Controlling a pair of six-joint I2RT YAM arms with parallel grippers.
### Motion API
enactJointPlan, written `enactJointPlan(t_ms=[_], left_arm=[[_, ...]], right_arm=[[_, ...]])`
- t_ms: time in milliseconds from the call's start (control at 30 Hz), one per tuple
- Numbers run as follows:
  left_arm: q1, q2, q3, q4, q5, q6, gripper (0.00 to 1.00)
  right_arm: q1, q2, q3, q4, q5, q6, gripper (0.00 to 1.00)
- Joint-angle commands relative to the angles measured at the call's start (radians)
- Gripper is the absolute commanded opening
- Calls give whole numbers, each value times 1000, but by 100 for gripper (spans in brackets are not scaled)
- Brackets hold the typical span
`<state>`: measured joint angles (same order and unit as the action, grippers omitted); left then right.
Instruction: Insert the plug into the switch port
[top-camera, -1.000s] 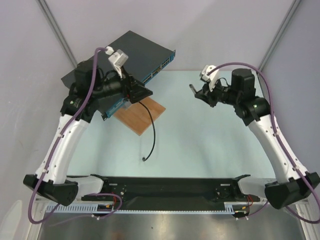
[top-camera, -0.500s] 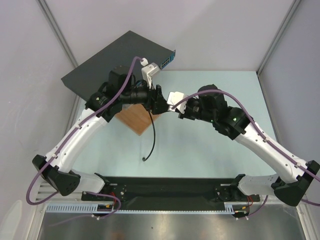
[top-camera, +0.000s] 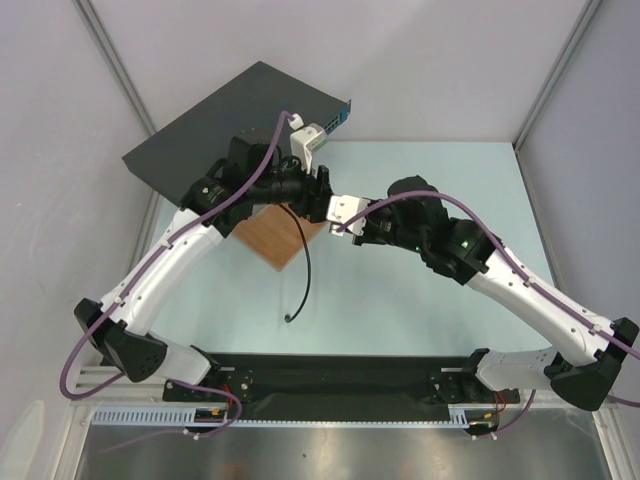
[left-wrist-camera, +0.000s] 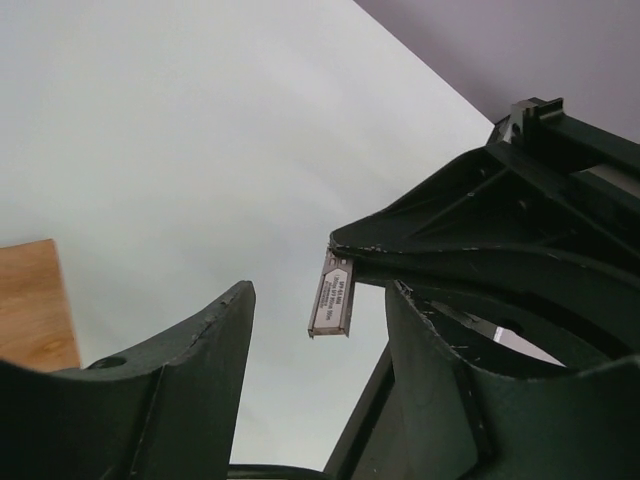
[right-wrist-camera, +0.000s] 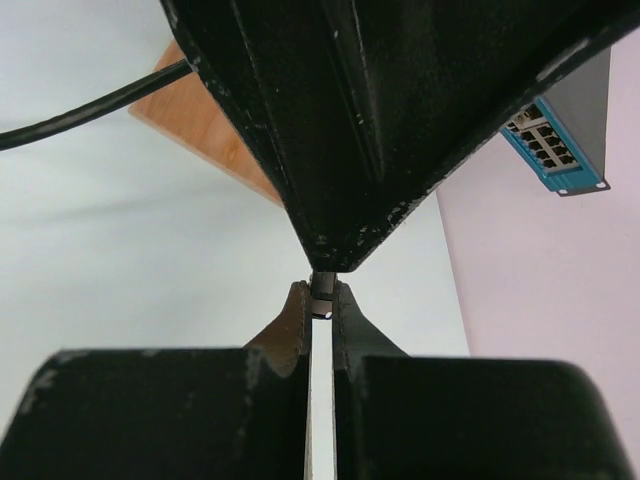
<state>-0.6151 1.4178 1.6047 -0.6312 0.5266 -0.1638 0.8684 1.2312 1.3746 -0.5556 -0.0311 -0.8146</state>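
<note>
Holding: the right gripper (right-wrist-camera: 321, 300) has its jaws clamped on the small metal plug (left-wrist-camera: 332, 293), held in the air.
Left gripper (left-wrist-camera: 318, 310): jaws apart, one finger on either side of the plug, not touching it.
Switch (top-camera: 240, 110): far left on the table (top-camera: 420, 290), its teal socket face clear of the plug.
Below: wooden board (top-camera: 280, 240) with a black cable (top-camera: 305, 270) lying partly on it.
</note>
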Motion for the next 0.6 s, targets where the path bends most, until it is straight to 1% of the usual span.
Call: enactJointPlan(t_ms=[0, 200, 300, 333, 400, 433, 467, 533, 567], left_arm=[[-3, -3, 46, -7, -13, 38, 59], [-3, -13, 25, 1, 26, 53, 48], [-3, -31, -8, 45, 55, 50, 32], [-3, -40, -15, 54, 62, 52, 18], [-3, -56, -44, 86, 69, 55, 4], [-3, -71, -54, 99, 70, 56, 0], [-3, -79, -64, 109, 82, 60, 0], [-2, -98, -98, 151, 92, 76, 0], [0, -124, -126, 165, 105, 92, 0]], right_arm=[[7, -27, 7, 40, 13, -15, 0], [7, -27, 3, 52, 22, -15, 0], [9, -30, 6, 52, 17, -6, 0], [9, -32, 6, 51, 14, -3, 1], [7, -33, 7, 49, 14, 5, 5], [6, -35, 7, 51, 13, 11, 8], [1, -36, 7, 51, 11, 17, 24], [-11, -38, 15, 33, -19, 43, 36], [-38, -39, 20, 17, -41, 52, 49]])
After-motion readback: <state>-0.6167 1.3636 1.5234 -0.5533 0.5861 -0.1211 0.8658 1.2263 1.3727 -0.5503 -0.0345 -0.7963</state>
